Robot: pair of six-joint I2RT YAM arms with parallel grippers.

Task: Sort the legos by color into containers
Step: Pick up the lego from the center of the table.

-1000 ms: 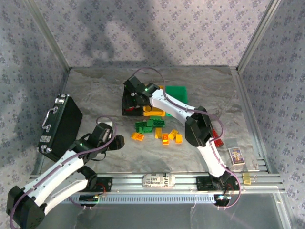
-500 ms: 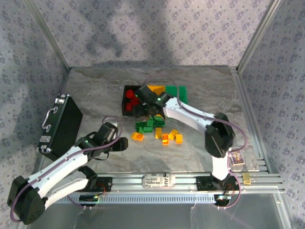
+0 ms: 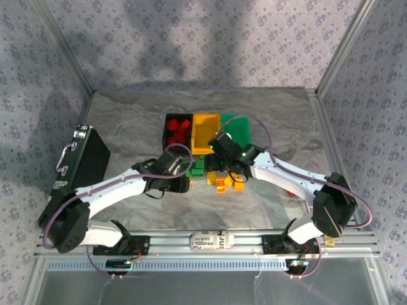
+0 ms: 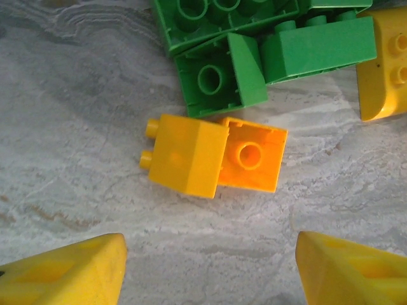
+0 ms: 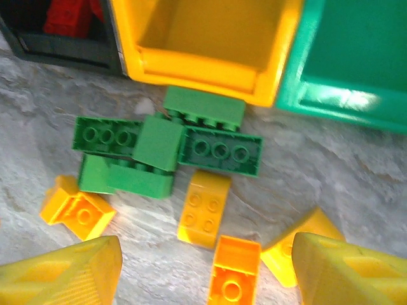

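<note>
Left gripper (image 4: 210, 272) hovers, fingers apart and empty. The yellow brick (image 4: 189, 156) lies just ahead of it, centred on the gap. An orange brick (image 4: 253, 159) touches it, and the pair lies lengthwise across that gap.

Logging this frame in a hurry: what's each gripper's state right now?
Left gripper: open, holding nothing, above a yellow brick.
Right gripper: open, holding nothing.

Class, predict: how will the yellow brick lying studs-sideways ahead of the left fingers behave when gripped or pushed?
The yellow brick looks like hard moulded plastic, so probably stiff. Its upturned orange neighbour shows a hollow underside, suggesting both are light. Flat-sided and touching, they would likely slide together, not roll.
</note>
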